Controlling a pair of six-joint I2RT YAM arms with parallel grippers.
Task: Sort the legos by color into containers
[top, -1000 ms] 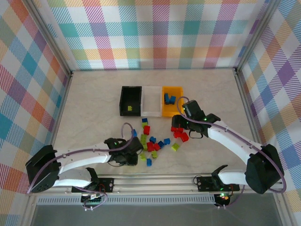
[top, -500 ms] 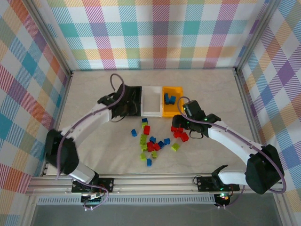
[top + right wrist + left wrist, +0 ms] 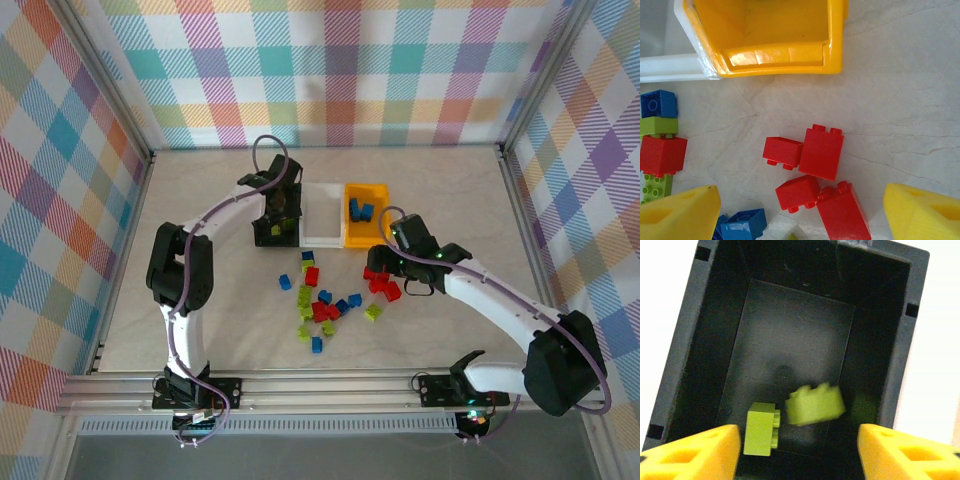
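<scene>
My left gripper (image 3: 280, 212) hovers over the black bin (image 3: 262, 205), open, with nothing between its yellow fingers (image 3: 690, 452). Below it in the left wrist view, one lime lego (image 3: 761, 429) rests on the black bin's floor (image 3: 790, 340). A second, blurred lime lego (image 3: 815, 404) is loose beside it. My right gripper (image 3: 385, 272) stands open above a cluster of red legos (image 3: 815, 170), one finger (image 3: 925, 215) on each side of them, touching none. Blue legos (image 3: 360, 210) lie in the orange-yellow bin (image 3: 365, 238). The white bin (image 3: 322, 215) sits between the other two.
Mixed red, blue and lime legos (image 3: 320, 305) are scattered on the pale table in front of the bins. In the right wrist view, blue, lime and red legos (image 3: 660, 135) lie left of the cluster. Metal frame rails and plaid walls enclose the table.
My left arm swung from the loose pile up to the black bin, then opened and let go of a lime lego. The right gripper has barely moved.
</scene>
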